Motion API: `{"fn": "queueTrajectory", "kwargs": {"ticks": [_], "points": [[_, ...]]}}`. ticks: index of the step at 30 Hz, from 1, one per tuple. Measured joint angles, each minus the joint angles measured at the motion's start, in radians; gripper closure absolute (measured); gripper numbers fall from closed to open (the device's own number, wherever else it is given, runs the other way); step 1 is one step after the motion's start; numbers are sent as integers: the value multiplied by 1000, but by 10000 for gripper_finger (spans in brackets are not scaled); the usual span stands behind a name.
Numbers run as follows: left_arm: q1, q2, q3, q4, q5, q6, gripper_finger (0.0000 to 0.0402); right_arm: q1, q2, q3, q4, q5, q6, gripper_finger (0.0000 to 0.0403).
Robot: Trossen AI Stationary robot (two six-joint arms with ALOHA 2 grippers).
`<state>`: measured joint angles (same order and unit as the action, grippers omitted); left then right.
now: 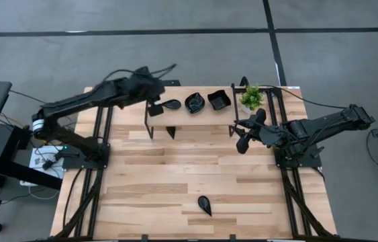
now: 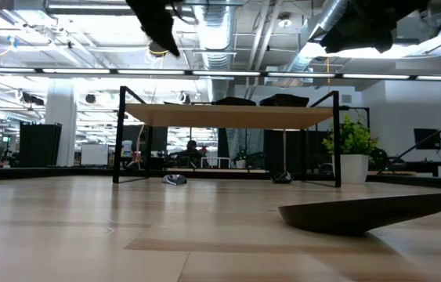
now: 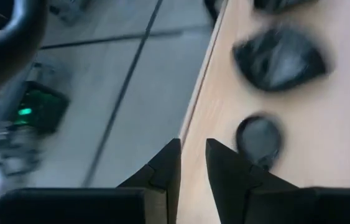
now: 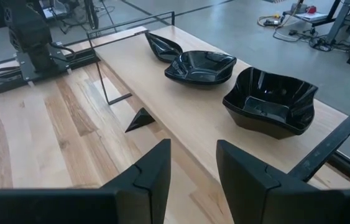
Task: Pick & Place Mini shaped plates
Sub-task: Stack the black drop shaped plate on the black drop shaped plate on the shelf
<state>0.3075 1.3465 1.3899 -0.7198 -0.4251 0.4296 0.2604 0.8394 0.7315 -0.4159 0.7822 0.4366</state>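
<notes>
Three mini shaped plates, glossy black, stand in a row on a low wooden shelf (image 1: 199,113) at the table's far middle: a leaf shape (image 1: 172,104), a scalloped one (image 1: 195,102) and a square one (image 1: 219,100). Another leaf plate (image 1: 205,205) lies near the table's front edge. A small black piece (image 1: 170,132) rests on the table under the shelf. My left gripper (image 3: 192,163) hovers above the shelf's left end, open by a narrow gap, with nothing in it. My right gripper (image 4: 193,163) waits open at the shelf's right end.
A small green potted plant (image 1: 251,98) stands at the shelf's far right corner. The shelf rests on thin black metal legs (image 4: 103,74). Between the shelf and the front leaf plate the wooden table top (image 1: 148,181) is bare. Black rails (image 1: 98,175) run along both table sides.
</notes>
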Motion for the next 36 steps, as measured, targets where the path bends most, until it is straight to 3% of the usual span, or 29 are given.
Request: {"fn": "queueTrajectory", "kwargs": {"ticks": [8,12,17,20,28,36], "points": [[-42,-163,-33,24,356,-291,325,-1,0,0,33,-17,0,278],[-99,-208,-125,29,448,-388,325,0,1,0,112,-170,1,278],[-194,-231,-261,68,460,-509,325,28,70,0,226,-383,2,278],[-272,-231,-341,135,461,-577,325,66,158,0,305,-455,25,278],[-464,-231,-506,415,446,-755,325,166,372,0,417,-472,255,278],[-643,-185,-639,734,323,-882,325,304,555,0,423,-521,453,278]]}}
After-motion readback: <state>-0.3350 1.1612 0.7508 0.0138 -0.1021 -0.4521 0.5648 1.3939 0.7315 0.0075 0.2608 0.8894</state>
